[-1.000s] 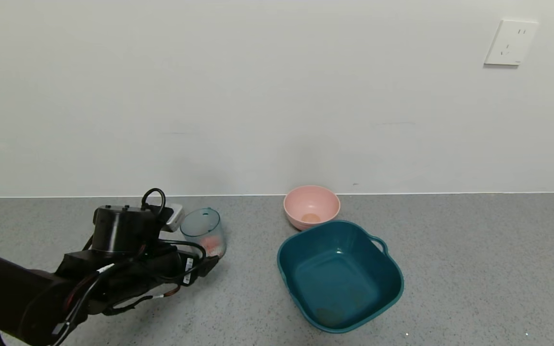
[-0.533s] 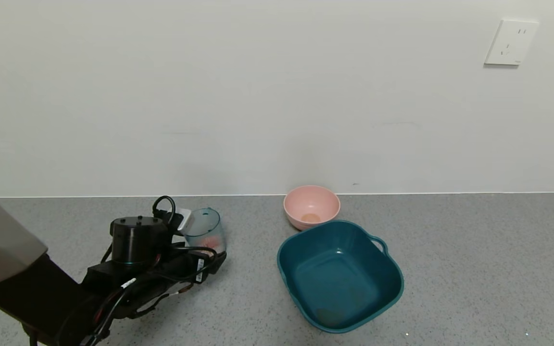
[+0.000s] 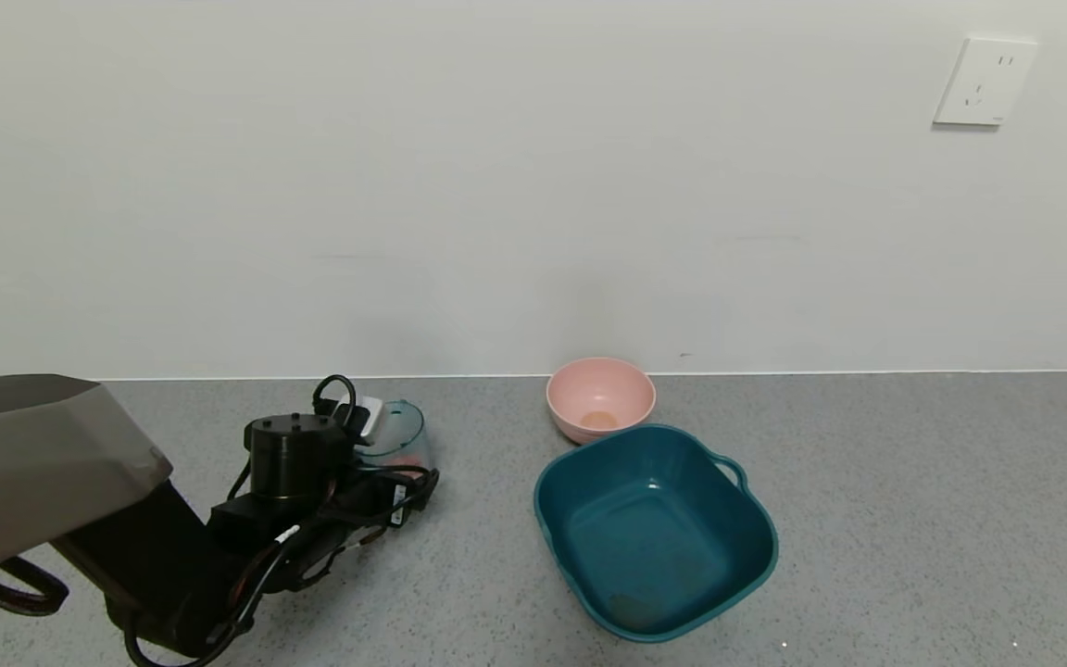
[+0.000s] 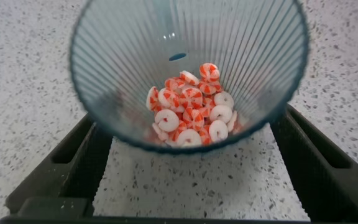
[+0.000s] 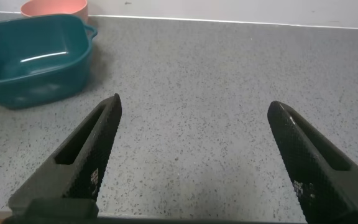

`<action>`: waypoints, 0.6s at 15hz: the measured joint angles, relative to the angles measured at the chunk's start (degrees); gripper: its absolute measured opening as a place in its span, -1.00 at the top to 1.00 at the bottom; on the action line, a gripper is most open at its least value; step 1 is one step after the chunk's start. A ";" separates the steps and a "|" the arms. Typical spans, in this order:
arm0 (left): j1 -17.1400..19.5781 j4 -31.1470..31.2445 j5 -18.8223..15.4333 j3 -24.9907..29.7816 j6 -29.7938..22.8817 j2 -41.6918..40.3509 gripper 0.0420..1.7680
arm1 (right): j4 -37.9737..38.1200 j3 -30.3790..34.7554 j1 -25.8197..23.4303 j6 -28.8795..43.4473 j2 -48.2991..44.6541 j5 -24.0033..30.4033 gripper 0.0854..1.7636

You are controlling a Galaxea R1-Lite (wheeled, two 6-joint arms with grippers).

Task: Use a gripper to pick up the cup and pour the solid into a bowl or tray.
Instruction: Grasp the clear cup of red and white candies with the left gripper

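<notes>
The cup [image 3: 396, 435] stood upright on the counter [image 3: 913, 482], at about nine o'clock from the teal tub [image 3: 654, 528], the discs [image 4: 191, 112] unpoured inside; the left gripper [image 4: 185, 165] was spread, fingers either side of the cup, not yet clamped. Lift, carry and pour remained. The right gripper [image 5: 191, 158] hung spread, idle. Bare counter lay between cup and tub; the pink bowl [image 3: 600, 398] sat at the tub's eleven o'clock.

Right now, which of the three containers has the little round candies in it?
The cup, the see-through ribbed one between the left pincer's open fingers. The teal tub and pink bowl hold no discs.
</notes>
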 joint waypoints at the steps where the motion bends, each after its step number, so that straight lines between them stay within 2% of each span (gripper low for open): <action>1: 0.11 -0.16 0.12 -0.78 0.00 0.83 -0.94 | -0.02 0.00 0.00 0.02 0.00 0.00 -0.94; 9: 0.71 -0.28 0.28 -3.34 -0.02 3.50 -0.94 | -0.02 0.00 0.00 0.02 0.00 0.00 -0.94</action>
